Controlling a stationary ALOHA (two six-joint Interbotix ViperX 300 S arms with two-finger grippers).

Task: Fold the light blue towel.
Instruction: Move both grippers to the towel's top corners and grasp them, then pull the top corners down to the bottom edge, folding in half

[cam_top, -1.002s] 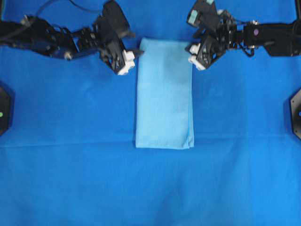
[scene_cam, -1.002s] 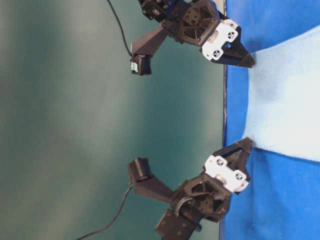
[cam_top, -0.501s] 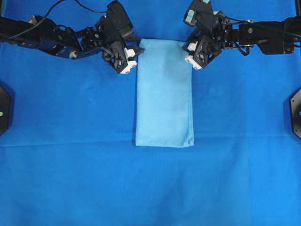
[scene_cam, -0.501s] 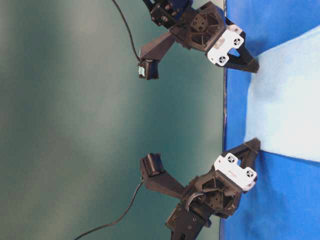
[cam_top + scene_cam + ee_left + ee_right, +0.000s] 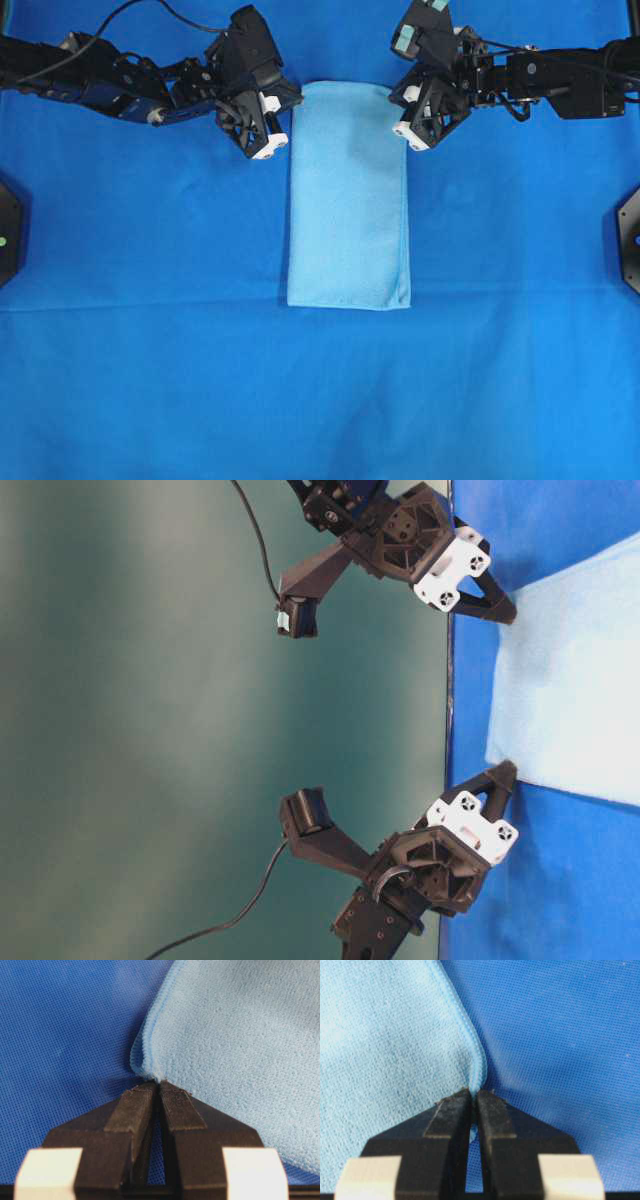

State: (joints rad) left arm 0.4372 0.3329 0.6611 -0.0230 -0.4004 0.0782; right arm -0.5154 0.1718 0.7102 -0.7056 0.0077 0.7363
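Wrist views show both grippers now pinched onto the towel's far corners.

Left gripper (image 5: 159,1091) has its fingers pressed together on the doubled corner of the light blue towel (image 5: 348,195); the right gripper (image 5: 472,1097) is likewise closed on the hemmed corner opposite. Half a second ago the fingertips were only arriving at these corners; a second ago they sat slightly higher. In the overhead view the towel lies as a long folded strip on the royal blue tablecloth (image 5: 150,380), its far end between the two arms. With both corners secured, the second fold, drawing that end toward the near edge, looks ready to begin.
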